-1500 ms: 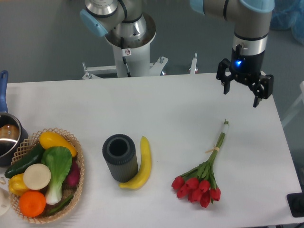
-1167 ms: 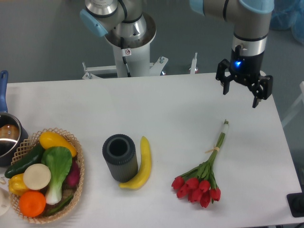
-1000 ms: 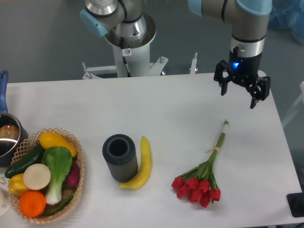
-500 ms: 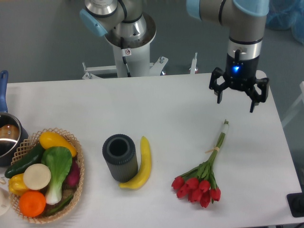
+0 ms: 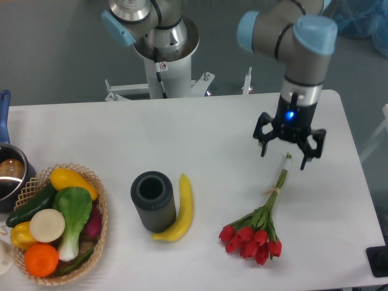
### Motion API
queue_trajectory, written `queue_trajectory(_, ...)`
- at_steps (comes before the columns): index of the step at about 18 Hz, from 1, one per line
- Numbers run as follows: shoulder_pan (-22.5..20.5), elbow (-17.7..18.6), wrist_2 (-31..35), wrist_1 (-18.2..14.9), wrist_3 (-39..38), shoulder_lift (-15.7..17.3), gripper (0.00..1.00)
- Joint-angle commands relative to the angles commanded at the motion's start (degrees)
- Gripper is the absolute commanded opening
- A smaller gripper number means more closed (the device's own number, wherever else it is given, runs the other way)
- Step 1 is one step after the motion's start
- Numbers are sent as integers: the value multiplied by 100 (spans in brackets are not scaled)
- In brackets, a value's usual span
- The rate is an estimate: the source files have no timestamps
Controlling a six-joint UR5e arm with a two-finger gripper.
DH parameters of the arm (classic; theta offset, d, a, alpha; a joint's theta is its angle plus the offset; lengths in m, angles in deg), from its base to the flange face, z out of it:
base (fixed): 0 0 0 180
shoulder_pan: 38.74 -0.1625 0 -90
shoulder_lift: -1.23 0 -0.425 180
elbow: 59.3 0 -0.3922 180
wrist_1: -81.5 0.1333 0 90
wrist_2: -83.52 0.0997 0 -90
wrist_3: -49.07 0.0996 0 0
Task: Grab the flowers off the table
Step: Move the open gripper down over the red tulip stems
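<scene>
The flowers [image 5: 257,227] lie on the white table [image 5: 218,130] at the front right: red tulip buds toward the front, green stems running up and right to a pale tip, tied with a pale band. My gripper [image 5: 285,159] hangs open well above the far end of the stems, its black fingers [image 5: 263,145] spread to either side of the stem tip. Nothing sits between the fingers.
A dark ribbed cylinder [image 5: 153,200] and a yellow banana [image 5: 180,209] lie left of the flowers. A wicker basket [image 5: 100,209] with vegetables and fruit sits at the front left, a pot [image 5: 9,176] behind it. The robot base [image 5: 163,57] stands behind the table.
The gripper has moved down, forward and slightly left from near the table's back right edge to well above the stem end. It stayed open. The flowers have not moved.
</scene>
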Motion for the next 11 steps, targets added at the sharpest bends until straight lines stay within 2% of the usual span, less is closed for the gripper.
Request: queue_trajectory(11, 53, -457, -53, -9, -70, -1037, 100)
